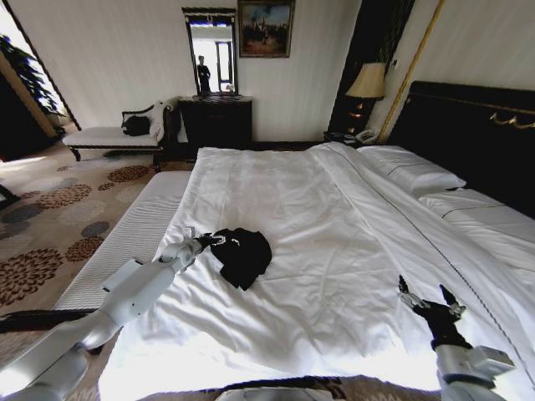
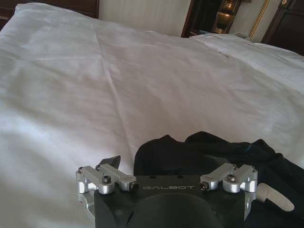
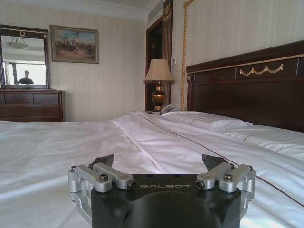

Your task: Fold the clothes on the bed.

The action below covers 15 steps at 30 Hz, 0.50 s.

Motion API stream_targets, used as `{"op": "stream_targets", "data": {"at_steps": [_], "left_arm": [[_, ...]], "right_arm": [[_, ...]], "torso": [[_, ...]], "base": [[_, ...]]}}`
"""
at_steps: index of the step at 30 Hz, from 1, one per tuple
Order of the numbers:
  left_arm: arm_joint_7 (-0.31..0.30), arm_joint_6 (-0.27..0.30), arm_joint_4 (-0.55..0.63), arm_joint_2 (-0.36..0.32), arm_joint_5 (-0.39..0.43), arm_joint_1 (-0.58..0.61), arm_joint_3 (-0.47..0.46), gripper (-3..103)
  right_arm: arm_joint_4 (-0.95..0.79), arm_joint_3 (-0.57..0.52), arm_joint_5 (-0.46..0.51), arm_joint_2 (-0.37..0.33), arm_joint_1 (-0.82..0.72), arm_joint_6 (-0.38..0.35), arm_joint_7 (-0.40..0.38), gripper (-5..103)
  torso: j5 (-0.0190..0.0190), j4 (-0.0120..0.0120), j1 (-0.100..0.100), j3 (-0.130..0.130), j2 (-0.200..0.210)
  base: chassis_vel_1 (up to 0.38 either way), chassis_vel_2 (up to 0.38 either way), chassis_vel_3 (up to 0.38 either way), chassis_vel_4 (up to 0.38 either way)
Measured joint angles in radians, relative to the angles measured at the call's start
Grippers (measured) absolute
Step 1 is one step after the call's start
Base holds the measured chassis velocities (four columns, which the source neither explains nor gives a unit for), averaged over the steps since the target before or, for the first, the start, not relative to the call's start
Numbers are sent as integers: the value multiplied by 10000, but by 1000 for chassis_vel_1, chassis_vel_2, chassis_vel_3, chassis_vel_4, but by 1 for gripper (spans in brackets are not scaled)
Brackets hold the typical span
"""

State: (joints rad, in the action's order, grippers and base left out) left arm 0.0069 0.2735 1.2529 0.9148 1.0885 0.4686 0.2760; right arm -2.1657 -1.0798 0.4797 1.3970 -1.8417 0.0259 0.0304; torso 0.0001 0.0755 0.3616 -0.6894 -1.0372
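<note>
From the head view, the clothes (image 1: pixel 242 255) lie bunched at centre-left of the bed (image 1: pixel 334 251), your left gripper (image 1: pixel 211 241) at their edge. In the left wrist view its jaws sit spread wide over black fabric (pinch one layer only). Right wrist view: right gripper (image 3: pixel 160 164) wide, hovering idle.

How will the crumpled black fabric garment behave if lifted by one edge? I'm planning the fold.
The crumpled black fabric garment would probably droop limply: it lies in soft, irregular folds. It looks light, barely denting the white-sheeted bed. Pushed, it would likely bunch rather than slide, and the left tool at its edge may drag it.
</note>
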Motion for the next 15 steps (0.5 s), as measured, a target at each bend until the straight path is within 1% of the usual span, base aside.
{"op": "stream_targets", "data": {"at_steps": [3,5,7,11,12,14,15], "left_arm": [[0,1,20,-4,-6,1,84,100],[0,-1,18,42,-19,-6,121,91],[0,-1,7,68,-19,-13,121,91],[0,-1,-27,118,141,-29,113,70],[0,-1,-27,118,141,-29,113,70],[0,-2,-9,98,231,-20,58,58],[0,-1,15,87,268,-5,21,58]], "right_arm": [[0,0,2,-15,13,-13,0,100],[-26,0,7,-36,33,-45,-5,100],[-38,-2,10,-43,35,-55,-7,100],[-49,-31,27,-51,11,-63,-15,100],[-49,-31,27,-51,11,-63,-15,100],[-49,-41,32,-51,-2,-64,-17,100],[-51,-41,32,-52,2,-64,-21,100]], "torso": [[-1,0,0,0,0],[0,0,0,0,0],[-1,0,0,0,0],[0,2,0,0,0],[0,2,0,0,0],[0,1,0,0,0],[0,2,0,0,0]], "base": [[0,0,0,0],[0,0,0,0],[0,0,0,0],[0,0,0,0],[0,0,0,0],[0,0,0,0],[0,0,0,0]]}}
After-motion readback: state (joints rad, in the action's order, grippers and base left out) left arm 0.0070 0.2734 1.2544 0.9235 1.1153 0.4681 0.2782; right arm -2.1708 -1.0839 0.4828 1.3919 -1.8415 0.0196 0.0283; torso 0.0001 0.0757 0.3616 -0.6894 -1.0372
